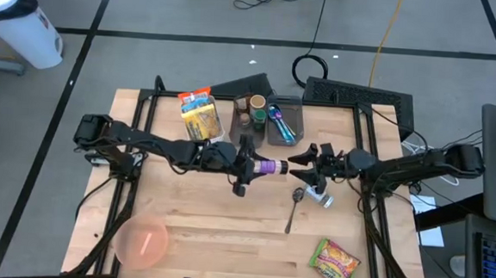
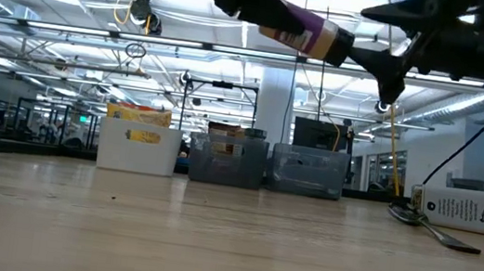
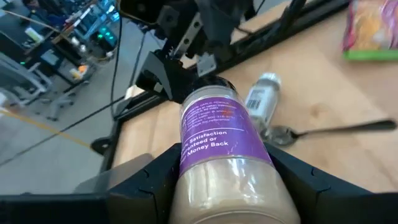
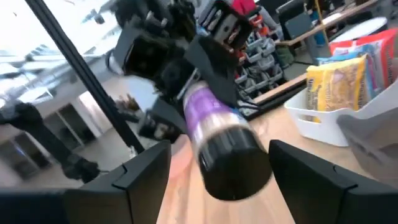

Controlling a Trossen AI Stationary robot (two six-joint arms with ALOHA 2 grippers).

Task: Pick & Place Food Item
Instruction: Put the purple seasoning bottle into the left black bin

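A purple-labelled jar [image 1: 269, 167] with a black cap sits mid-frame. Lower left, a pink bowl [image 1: 142, 241]. Lower right, a green and yellow packet [image 1: 334, 262]. Upper centre, a yellow packet [image 1: 201, 117] in a white bin [image 1: 216, 130].

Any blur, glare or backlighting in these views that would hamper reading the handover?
Right wrist view: the purple-labelled jar and the left arm behind it are motion-blurred. Left wrist view: the jar's label reads sharply; the spoon and small bottle behind are soft. Low view: bright ceiling lights leave both arms as dark silhouettes. High view: even light, no glare.
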